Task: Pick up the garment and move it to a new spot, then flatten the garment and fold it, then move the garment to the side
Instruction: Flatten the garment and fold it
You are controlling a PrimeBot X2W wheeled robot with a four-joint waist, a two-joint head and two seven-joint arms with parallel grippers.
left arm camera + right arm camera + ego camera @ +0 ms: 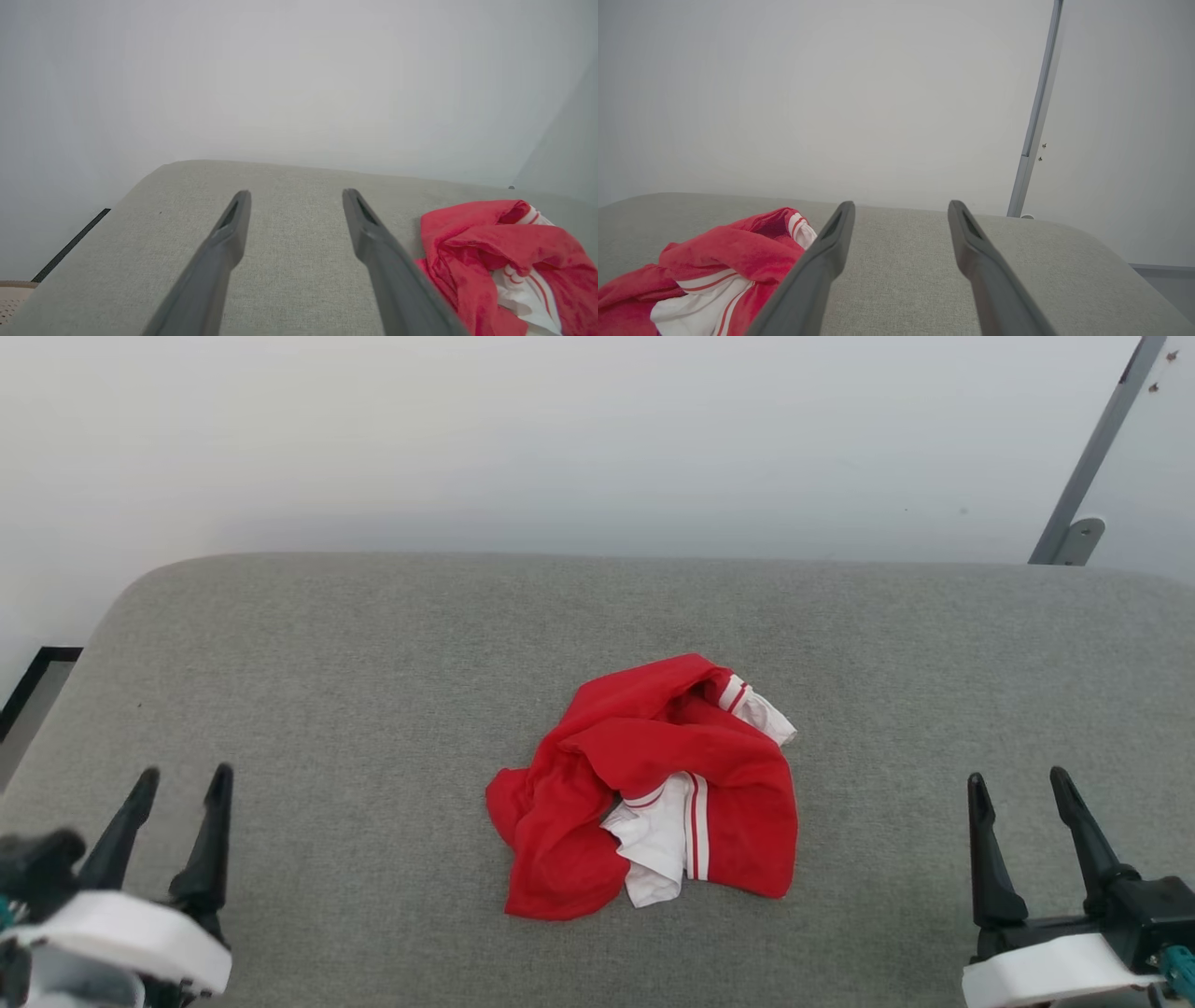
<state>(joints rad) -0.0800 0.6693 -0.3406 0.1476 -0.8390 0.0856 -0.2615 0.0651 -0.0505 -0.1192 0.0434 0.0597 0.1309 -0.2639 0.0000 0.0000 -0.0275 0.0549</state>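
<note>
Table (pixel 373 644): grey woven cover with rounded far corners, pale wall (pixel 560 429) behind; the bare cloth on every side leaves room to spread and fold.
Shirt (pixel 644 784): red, crumpled in a heap near the middle of the table, a little right of centre; a white sleeve (pixel 658 835) with red stripes lies on its near side and a striped cuff (pixel 756 705) pokes out at the far right.
Stage: judged to be the very start, with nothing lifted, flattened or folded yet.
Left gripper (pixel 185 775): near left, well apart from the shirt, jaws spread wide, holding nothing.
Right gripper (pixel 1018 777): near right, equally far off, jaws wide and holding nothing.
Why so placed: both flank the heap with fingers pointing to the far side, probably so either can reach in for the first pinch.
Post (pixel 1092 457): grey metal, leaning at the far right, away from the work.
</note>
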